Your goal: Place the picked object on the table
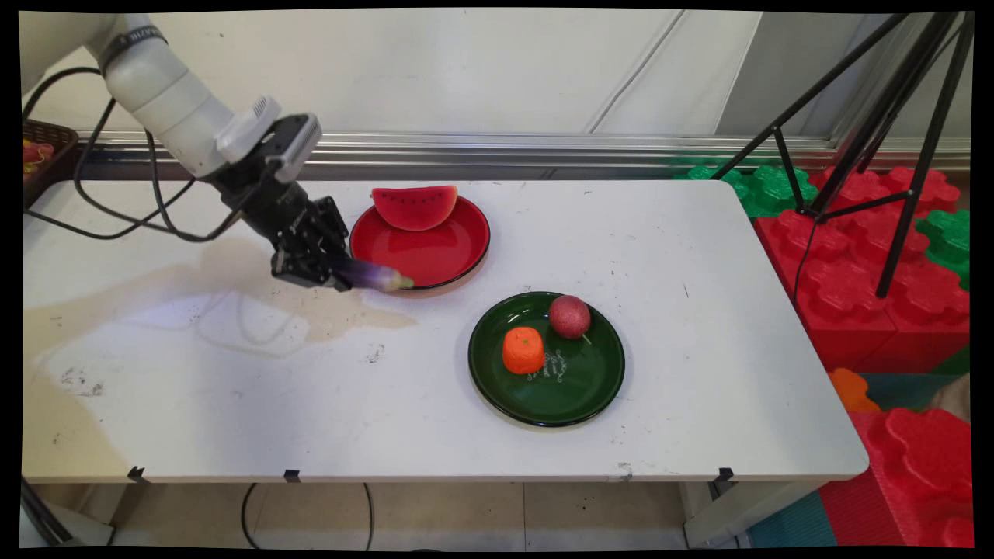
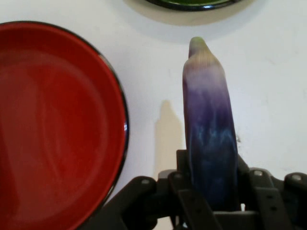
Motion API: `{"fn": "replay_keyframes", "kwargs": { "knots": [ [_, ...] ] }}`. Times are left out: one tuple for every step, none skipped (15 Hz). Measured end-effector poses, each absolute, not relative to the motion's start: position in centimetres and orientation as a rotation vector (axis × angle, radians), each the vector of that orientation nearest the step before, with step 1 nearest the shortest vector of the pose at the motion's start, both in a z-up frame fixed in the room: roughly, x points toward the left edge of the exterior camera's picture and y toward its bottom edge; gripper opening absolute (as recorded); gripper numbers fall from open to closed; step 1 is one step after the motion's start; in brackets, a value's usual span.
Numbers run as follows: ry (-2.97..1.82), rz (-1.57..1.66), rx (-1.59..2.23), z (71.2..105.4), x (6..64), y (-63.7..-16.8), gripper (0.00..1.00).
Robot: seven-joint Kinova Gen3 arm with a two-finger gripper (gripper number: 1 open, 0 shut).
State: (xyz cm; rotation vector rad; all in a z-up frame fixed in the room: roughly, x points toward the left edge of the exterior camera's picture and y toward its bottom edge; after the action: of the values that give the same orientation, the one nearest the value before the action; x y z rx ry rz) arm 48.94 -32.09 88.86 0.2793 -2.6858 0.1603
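i see my gripper [image 1: 330,268] low over the white table [image 1: 233,404], just left of the red plate [image 1: 423,252], with its jaws closed on a purple eggplant [image 1: 371,275]. in the main view the eggplant sticks out rightward from the jaws, and its pale tip with a greenish end reaches the near left rim of the red plate; i cannot tell whether it touches the rim or sits above it. in the hand view the eggplant [image 2: 209,129] runs up from between the black linkage of the gripper [image 2: 211,201], dark purple near the jaws and fading to a cream, green-tipped end, and its shadow falls on the table [image 2: 268,72] just beside it, between it and the red plate [image 2: 53,124]. a watermelon slice [image 1: 414,206] rests on the far rim of the red plate. nearer and to the right sits a green plate [image 1: 578,388], holding an orange fruit [image 1: 523,350] on its left side and a dark red round fruit [image 1: 569,316] at its far side; the two lie close together. the edge of the green plate [image 2: 192,4] just shows at the top of the hand view. black cables [image 1: 116,210] hang from the arm over the far left of the table.
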Motion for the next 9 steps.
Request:
{"fn": "replay_keyframes", "kwargs": {
  "knots": [
    [-2.696, 0.156, 0.253, 88.4, 48.7, -32.0, 0.0],
    [-2.702, 0.153, 0.234, 88.1, 48.5, -31.9, 0.0],
    [-2.711, 0.149, 0.207, 87.6, 48.2, -31.9, 0.0],
    [-2.717, 0.146, 0.189, 87.3, 47.9, -32.0, 0.0],
    [-2.725, 0.143, 0.164, 86.8, 47.6, -32.1, 0.0],
    [-2.73, 0.143, 0.15, 86.5, 47.4, -32.1, 0.0],
    [-2.737, 0.141, 0.129, 86.0, 47.1, -32.3, 0.0],
    [-2.744, 0.14, 0.103, 85.4, 46.7, -32.6, 0.0],
    [-2.749, 0.139, 0.082, 84.9, 46.4, -32.9, 0.0]
  ]
}}
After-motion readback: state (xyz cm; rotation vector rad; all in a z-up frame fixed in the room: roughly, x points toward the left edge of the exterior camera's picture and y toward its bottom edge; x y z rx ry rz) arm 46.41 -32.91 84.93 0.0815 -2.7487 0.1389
